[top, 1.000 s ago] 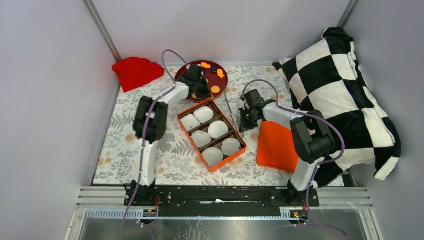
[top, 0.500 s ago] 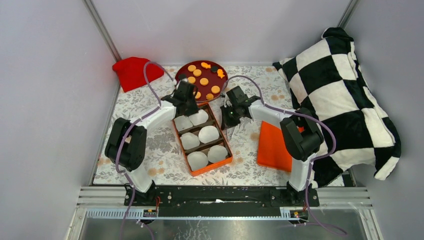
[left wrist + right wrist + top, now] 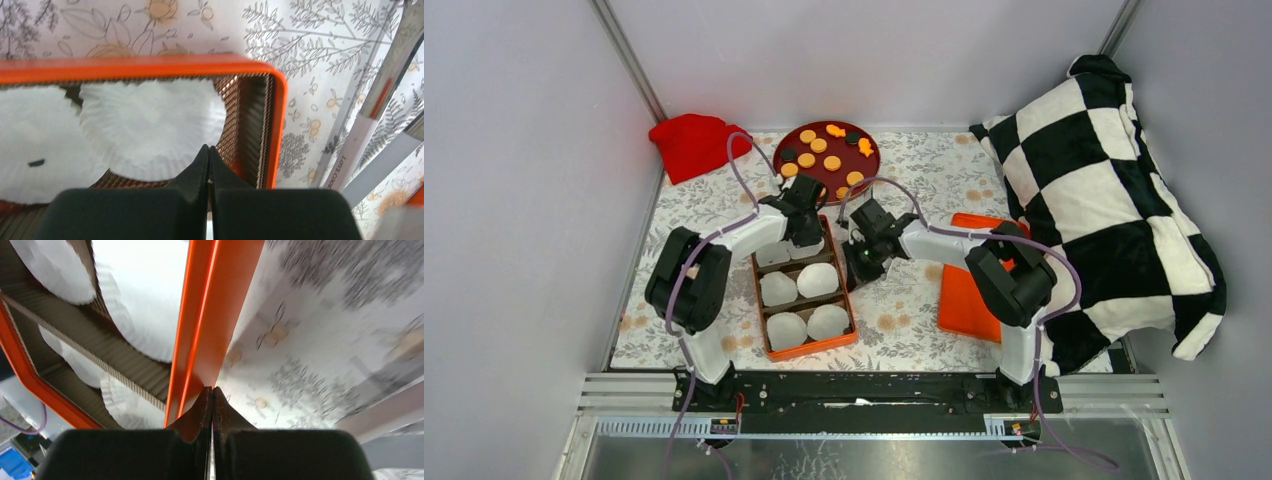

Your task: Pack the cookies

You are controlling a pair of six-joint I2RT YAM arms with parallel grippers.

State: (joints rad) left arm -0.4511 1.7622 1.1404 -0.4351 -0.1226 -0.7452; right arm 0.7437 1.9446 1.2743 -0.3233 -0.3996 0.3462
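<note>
Your left fingers (image 3: 202, 162) pressed together, empty, over the far end of the orange box (image 3: 809, 347), right fingers (image 3: 206, 402) closed too, at its right rim, both elbows splayed outward, forearms angled inward, cookies (image 3: 832, 162) on the red plate (image 3: 871, 163) beyond.

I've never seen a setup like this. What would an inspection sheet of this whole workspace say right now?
Surface: floral table cover.
Job's things: orange cookies on a dark red plate; orange box holding white liners, no cookies visible inside.
Clutter: red cloth, flat orange sheet, checkered blanket, metal tongs.
Grippers: left gripper shut over the box's end; right gripper shut beside its side rim.
Cables: purple cable looping along each arm.
Surroundings: grey walls.
</note>
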